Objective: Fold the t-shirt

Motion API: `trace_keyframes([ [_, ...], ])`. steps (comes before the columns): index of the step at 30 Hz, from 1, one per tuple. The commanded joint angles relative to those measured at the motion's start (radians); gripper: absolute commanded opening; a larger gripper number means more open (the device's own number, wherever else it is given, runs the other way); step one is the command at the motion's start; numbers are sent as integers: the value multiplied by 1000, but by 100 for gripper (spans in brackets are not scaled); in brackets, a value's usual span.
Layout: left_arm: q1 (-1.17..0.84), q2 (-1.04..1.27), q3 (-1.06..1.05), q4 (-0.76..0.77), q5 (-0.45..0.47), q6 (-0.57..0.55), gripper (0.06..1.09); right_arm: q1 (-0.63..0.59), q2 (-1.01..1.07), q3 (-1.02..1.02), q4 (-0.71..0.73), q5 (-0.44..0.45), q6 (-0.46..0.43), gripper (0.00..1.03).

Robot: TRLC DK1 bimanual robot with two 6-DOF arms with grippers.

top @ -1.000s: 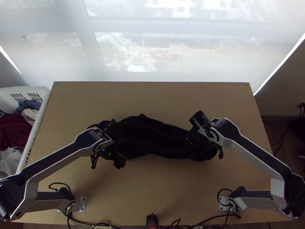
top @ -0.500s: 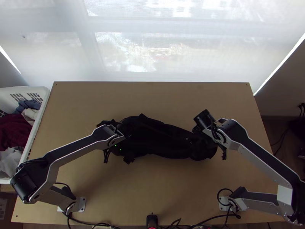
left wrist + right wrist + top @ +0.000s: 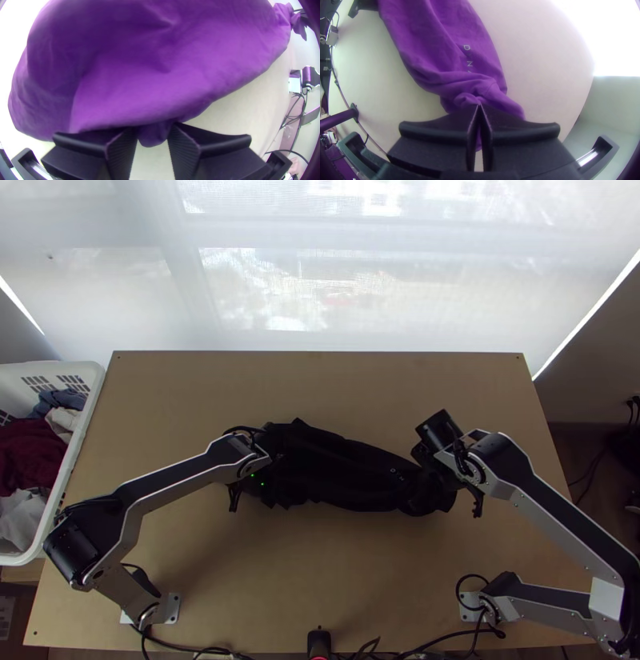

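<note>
Top view had two arms — the left one and the right one — with two grippers, at one table. One dark t-shirt lay across the middle of it, bunched into a long, lumpy strip. The left gripper was at one end, the right gripper at the other.

The table was light wood, bare around the cloth, with cables along its near edge. Beside it stood one white basket holding at least four pieces of clothing. Beyond the far edge, a pale, sheer screen let daylight through.

Left wrist view gave me what the top view hid: the left gripper had its fingers a moderate way apart, a small flap of cloth between them — whether it was gripped, I couldn't tell. Right wrist view showed the right gripper with its fingertips together, pinching the shirt's bunched end. Pale lettering on the cloth was clear there, though I saw none in the left wrist view.
</note>
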Motion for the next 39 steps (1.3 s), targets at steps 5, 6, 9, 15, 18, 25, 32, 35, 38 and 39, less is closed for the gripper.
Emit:
trace_keyframes([
  [5, 18, -99, 23, -44, 54, 48, 14, -17, -8, 34, 2, 1, -1, 3],
  [6, 27, -113, 34, -63, 54, 51, 14, -21, -8, 43, 2, 1, -3, 3],
  [9, 98, -160, 98, -122, 54, 58, 14, -52, -11, 80, 2, 1, -17, 3],
  [15, 299, -220, 287, -244, 54, 121, 14, -152, -12, 214, 2, 1, -69, 3],
  [18, 368, -246, 380, -280, 56, 150, 14, -188, -9, 304, 2, 1, -87, 3],
  [25, 449, -303, 570, -294, 105, 161, 14, -199, 4, 536, 2, 1, -90, 3],
  [32, 449, -330, 751, -290, 105, 150, 14, -165, 15, 755, 10, 1, -87, 3],
  [35, 452, -343, 799, -277, 105, 147, 14, -164, 15, 832, 22, 1, -78, 3],
  [38, 460, -366, 830, -232, 104, 147, 14, -162, 14, 898, 42, 1, -78, 3],
  [39, 464, -376, 840, -211, 102, 146, 14, -162, 14, 918, 48, 2, -78, 3],
])
